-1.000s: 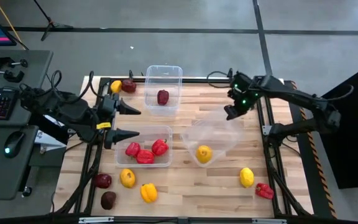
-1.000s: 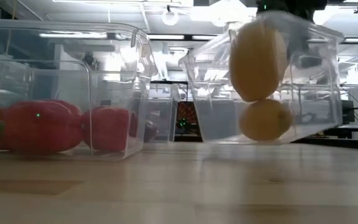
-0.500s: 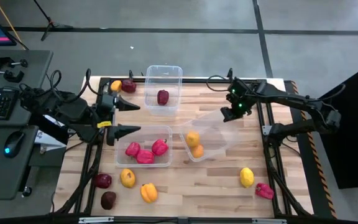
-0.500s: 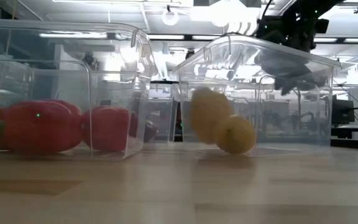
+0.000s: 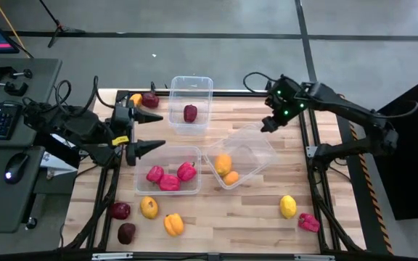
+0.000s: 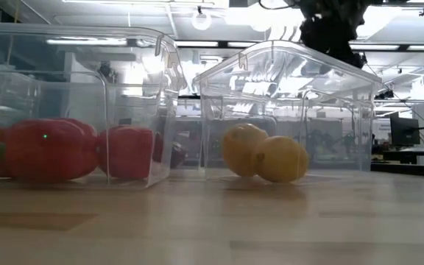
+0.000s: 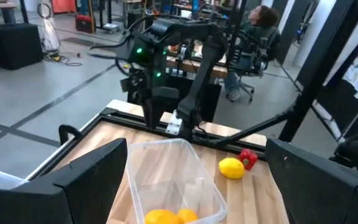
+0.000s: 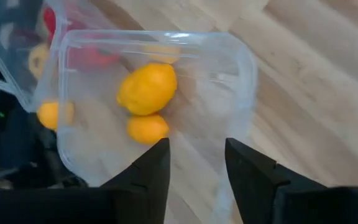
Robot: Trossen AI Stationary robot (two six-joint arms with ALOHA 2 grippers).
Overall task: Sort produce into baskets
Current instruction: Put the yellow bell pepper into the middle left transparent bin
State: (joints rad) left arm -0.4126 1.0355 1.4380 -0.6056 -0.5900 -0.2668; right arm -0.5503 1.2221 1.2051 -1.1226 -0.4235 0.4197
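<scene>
High view: right hand (image 5: pixel 269 125) hangs over the far corner of the tub (image 5: pixel 256 141) holding two yellow fruit (image 5: pixel 223 164); left hand (image 5: pixel 149 131), spread wide, waits beside the red-pepper tub (image 5: pixel 194 151).

Low view: tub sits flat on the counter (image 6: pixel 212 221).

Right wrist view: fingers (image 8: pixel 151 171) slightly parted, gripping nothing. Risk: a finger catching the rim could tip the tub.

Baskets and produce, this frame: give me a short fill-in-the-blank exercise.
1. The basket below the right pincer holds ___ yellow-orange pieces.
2. The far basket holds one ___ piece.
3. The basket nearest the left pincer holds three ___ pieces.

Missing words: two; maroon; red
</scene>
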